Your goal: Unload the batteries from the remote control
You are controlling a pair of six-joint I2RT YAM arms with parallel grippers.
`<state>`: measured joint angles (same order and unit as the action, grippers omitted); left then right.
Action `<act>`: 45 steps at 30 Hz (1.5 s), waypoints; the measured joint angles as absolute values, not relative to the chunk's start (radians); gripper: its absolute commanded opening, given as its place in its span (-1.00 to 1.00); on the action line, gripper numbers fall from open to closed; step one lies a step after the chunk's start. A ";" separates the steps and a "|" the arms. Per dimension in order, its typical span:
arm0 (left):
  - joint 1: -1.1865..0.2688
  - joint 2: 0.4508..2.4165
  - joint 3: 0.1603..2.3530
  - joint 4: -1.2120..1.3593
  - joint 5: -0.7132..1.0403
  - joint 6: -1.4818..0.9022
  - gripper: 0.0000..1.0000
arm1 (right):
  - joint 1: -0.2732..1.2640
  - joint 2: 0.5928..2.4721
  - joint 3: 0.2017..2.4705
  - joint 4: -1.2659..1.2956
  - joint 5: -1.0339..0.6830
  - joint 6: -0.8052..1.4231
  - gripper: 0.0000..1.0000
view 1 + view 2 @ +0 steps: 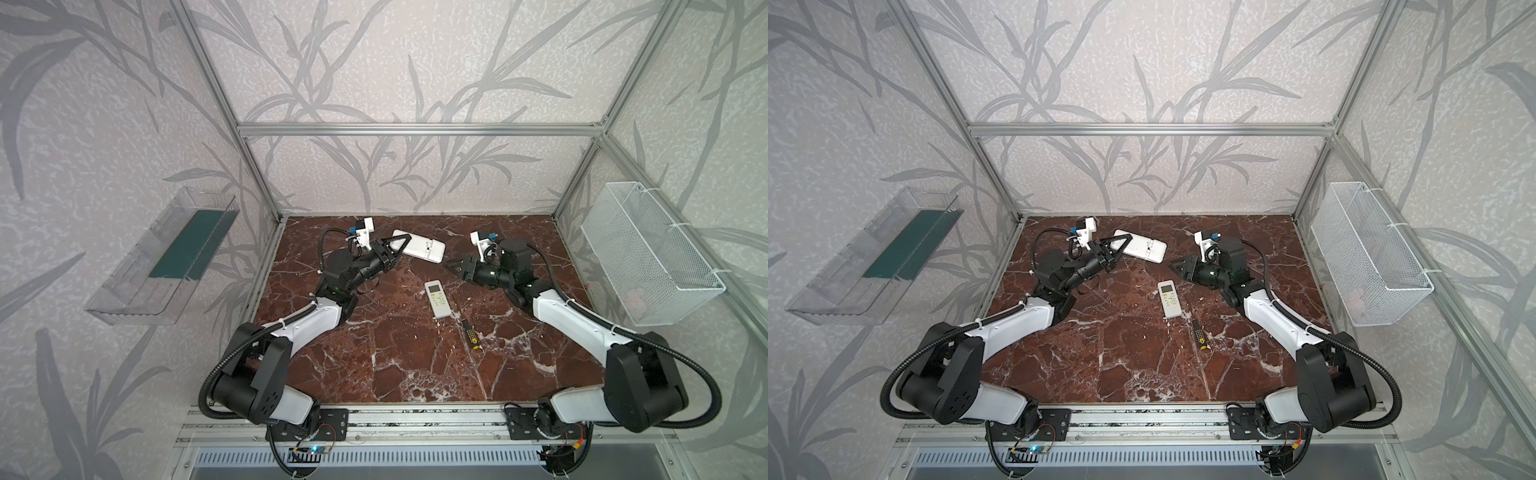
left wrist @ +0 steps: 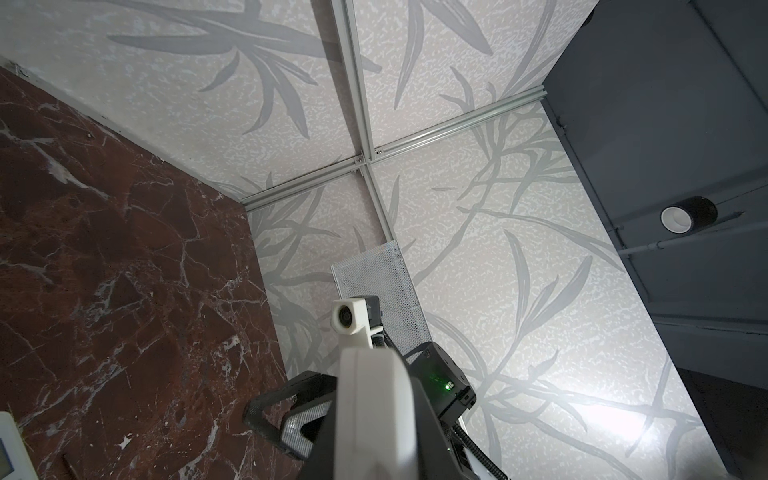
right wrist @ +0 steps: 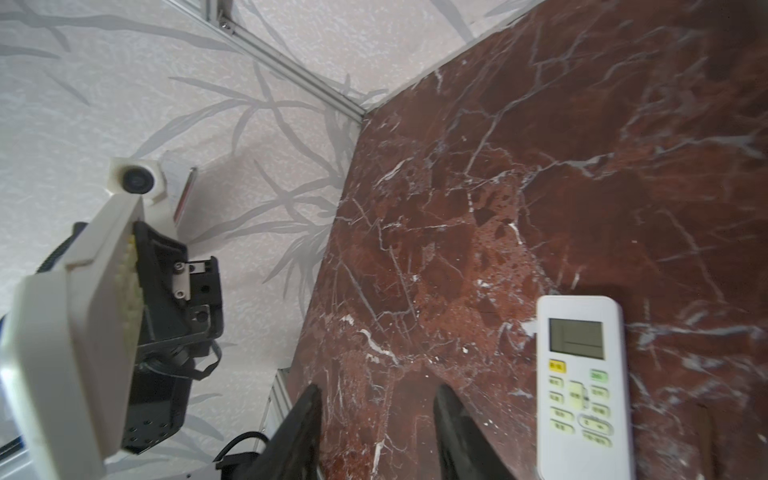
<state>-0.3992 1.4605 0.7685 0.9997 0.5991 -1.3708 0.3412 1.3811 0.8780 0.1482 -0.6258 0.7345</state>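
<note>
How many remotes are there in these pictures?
2. A big remote near the back, held by the left gripper; a small remote lying face up in the middle of the table, beside the screwdriver. Nothing suggests another is hidden.

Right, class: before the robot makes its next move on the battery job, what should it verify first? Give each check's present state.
1. Grip: left hand clamped on large white remote: ok.
2. Free tool: right hand open and empty: ok.
3. Access: held remote's back opened: cannot tell.
4. Target: any batteries in view: not ok, none visible.
5. Clearance: small remote and screwdriver lie apart from the right hand: ok.
</note>
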 measured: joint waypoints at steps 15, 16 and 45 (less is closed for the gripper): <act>-0.418 1.460 0.741 0.928 0.592 -1.317 -1.00 | 0.411 1.275 1.044 -0.191 -0.455 0.569 0.48; -0.420 1.460 0.740 0.928 0.592 -1.314 -1.00 | 0.419 1.277 1.058 -0.207 -0.451 0.566 0.48; -0.428 1.529 0.737 0.924 0.592 -1.269 -1.00 | 0.494 1.444 1.177 -0.272 -0.432 0.660 0.28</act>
<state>-0.4282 1.5288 0.7368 0.9237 0.5922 -1.2690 0.4938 1.4445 1.1767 -0.2718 -0.4320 0.6598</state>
